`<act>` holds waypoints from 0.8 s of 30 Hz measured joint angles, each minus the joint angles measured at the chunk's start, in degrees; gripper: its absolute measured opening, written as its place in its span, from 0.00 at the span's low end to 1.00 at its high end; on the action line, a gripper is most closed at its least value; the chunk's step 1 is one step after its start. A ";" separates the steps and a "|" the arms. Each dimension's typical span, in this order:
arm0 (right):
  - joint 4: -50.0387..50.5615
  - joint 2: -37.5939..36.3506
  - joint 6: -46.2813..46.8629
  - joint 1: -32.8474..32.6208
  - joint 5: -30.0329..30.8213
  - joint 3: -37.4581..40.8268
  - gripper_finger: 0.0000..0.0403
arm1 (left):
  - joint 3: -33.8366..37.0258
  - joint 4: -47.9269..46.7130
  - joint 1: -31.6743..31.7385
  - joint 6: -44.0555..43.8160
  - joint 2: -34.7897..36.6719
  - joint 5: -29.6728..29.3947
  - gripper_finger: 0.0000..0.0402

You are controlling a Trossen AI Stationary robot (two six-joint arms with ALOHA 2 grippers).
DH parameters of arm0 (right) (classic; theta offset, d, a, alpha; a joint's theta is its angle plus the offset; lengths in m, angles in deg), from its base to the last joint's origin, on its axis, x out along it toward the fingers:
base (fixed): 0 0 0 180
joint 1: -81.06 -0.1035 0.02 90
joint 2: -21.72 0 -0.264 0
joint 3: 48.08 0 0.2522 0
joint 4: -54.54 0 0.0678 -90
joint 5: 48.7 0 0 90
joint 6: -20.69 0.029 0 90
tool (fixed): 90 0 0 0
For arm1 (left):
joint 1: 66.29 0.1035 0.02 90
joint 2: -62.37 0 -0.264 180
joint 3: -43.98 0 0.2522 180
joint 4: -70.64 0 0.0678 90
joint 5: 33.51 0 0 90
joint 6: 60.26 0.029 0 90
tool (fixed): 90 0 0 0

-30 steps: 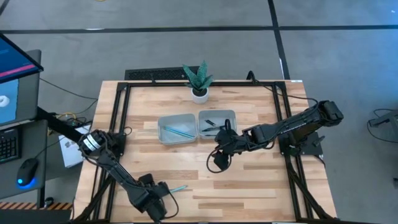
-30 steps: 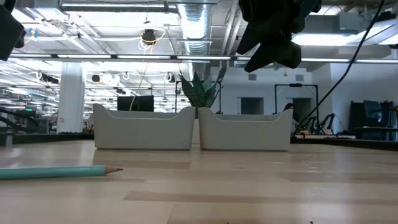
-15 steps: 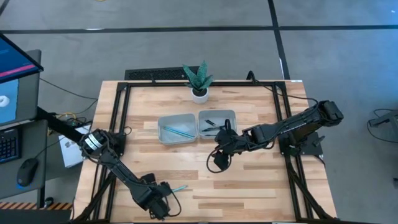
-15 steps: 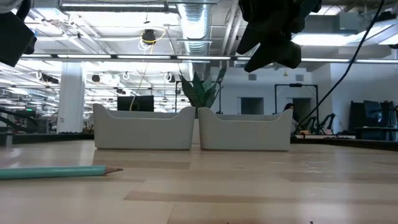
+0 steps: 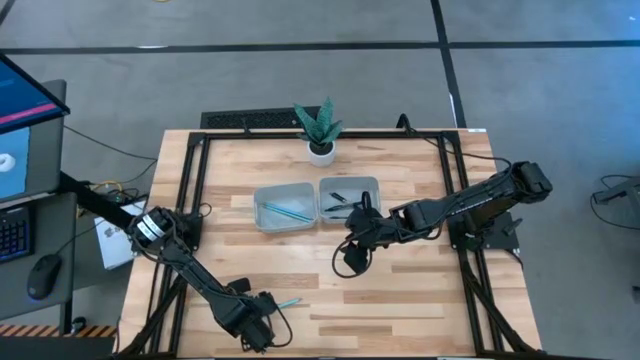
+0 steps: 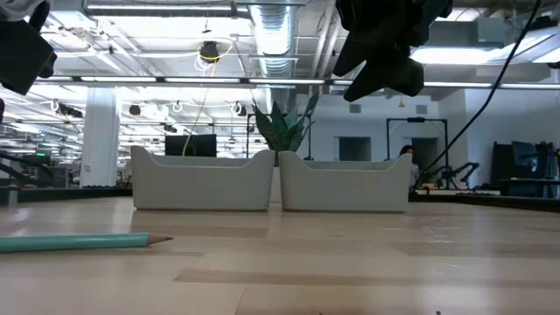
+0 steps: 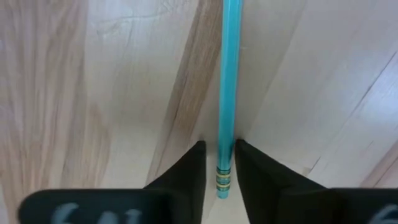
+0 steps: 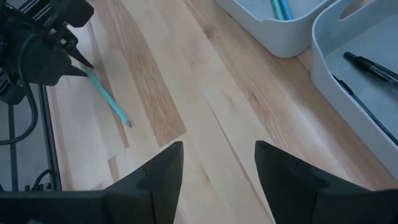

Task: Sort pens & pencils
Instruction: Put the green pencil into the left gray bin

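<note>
A light teal pencil [image 7: 227,93] lies flat on the table near its front edge [image 5: 290,301], tip toward the right [image 6: 157,238]. My left gripper [image 7: 219,152] is down at its banded end [image 5: 266,320], closing on it. My right gripper [image 5: 352,262] hangs open above the table, just in front of the trays, holding nothing [image 8: 217,155]. The left grey tray [image 5: 262,195] holds teal pencils [image 5: 290,211]. The right grey tray [image 5: 372,186] holds dark pens [image 8: 367,68]. My left gripper has the pencil between its two fingers [image 7: 249,165], just ahead of the metal band at its blunt end [image 7: 224,163]. The fingers come from above, one on each side of the shaft. The pencil lies flat on the wood, not lifted.
A potted plant [image 5: 320,130] stands at the far edge behind the trays. Black frame rails [image 5: 190,200] run along both sides of the table. Bare wood lies between the trays and the pencil.
My left gripper has moved a little toward the table's right edge, along the near edge and closer over the pencil's blunt end. The pencil has stayed where it was.
</note>
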 joint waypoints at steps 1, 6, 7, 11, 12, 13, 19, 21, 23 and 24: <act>-0.01 0.00 0.00 0.00 0.00 0.00 0.55 | 0.02 0.02 0.00 0.00 0.00 -0.08 0.16; -0.01 0.00 0.00 0.00 0.00 0.00 0.55 | 0.04 0.17 0.00 0.02 0.00 -0.40 0.06; -0.02 0.00 0.00 0.00 0.00 0.00 0.55 | 0.04 0.17 0.00 0.02 0.00 -0.51 0.04; 0.00 0.00 0.00 0.00 0.00 0.00 0.55 | 0.04 0.17 0.00 0.02 0.00 -0.73 0.02; -0.02 0.00 0.00 0.00 0.00 0.00 0.55 | 0.04 0.19 0.00 0.02 0.00 -0.73 0.03; -0.02 0.00 0.00 0.00 0.00 0.00 0.55 | 0.04 0.20 0.00 0.03 0.00 -0.73 0.03; -0.02 0.00 -0.01 0.00 0.00 0.00 0.55 | 0.04 0.22 0.00 0.02 0.00 -0.85 0.01; -0.02 0.00 0.00 0.00 0.00 0.00 0.55 | 0.04 0.24 0.00 0.02 0.00 -0.99 0.01; -0.02 0.00 0.00 0.00 0.00 0.00 0.55 | 0.04 0.24 -0.02 0.04 0.00 -1.20 0.01; -0.02 0.00 0.00 0.00 0.00 0.00 0.55 | 0.04 0.24 -0.02 0.11 0.00 -1.35 0.02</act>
